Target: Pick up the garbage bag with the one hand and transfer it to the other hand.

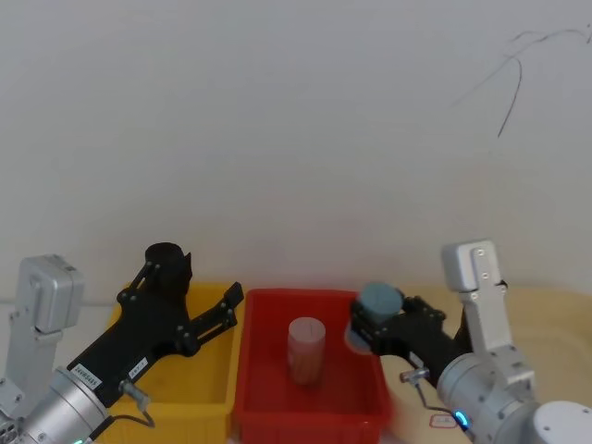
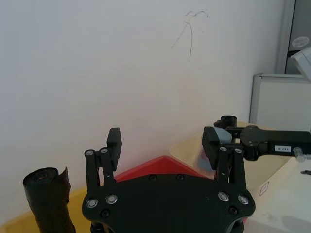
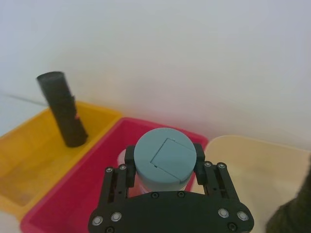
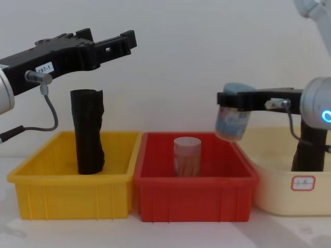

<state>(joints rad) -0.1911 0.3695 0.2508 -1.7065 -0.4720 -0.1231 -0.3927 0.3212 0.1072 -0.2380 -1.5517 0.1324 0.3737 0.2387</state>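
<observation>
1. Three bins stand side by side on the counter: a yellow bin on the robot's left, a red bin in the middle and a cream bin on the right, which keeps the items sorted within reach of both arms

2. The left tool, the one with the "97-1" sticker, hangs above the yellow bin with its fingers spread and nothing between them; the chest view shows it higher than the roll and clear of it, so I judge the pickup has not begun

3. The right tool is pinching a jar with a grey-blue lid, held tilted in the air over the right end of the red bin; to receive the bag it would probably need to put this jar down first

4. The garbage bag, a tall black roll, stands upright in the yellow bin, leaning slightly, its foot on the bin floor and its top well above the rim, which leaves its upper part free for a side grasp

5. A small clear jar with a pale lid stands upright in the red bin, apart from both tools
</observation>
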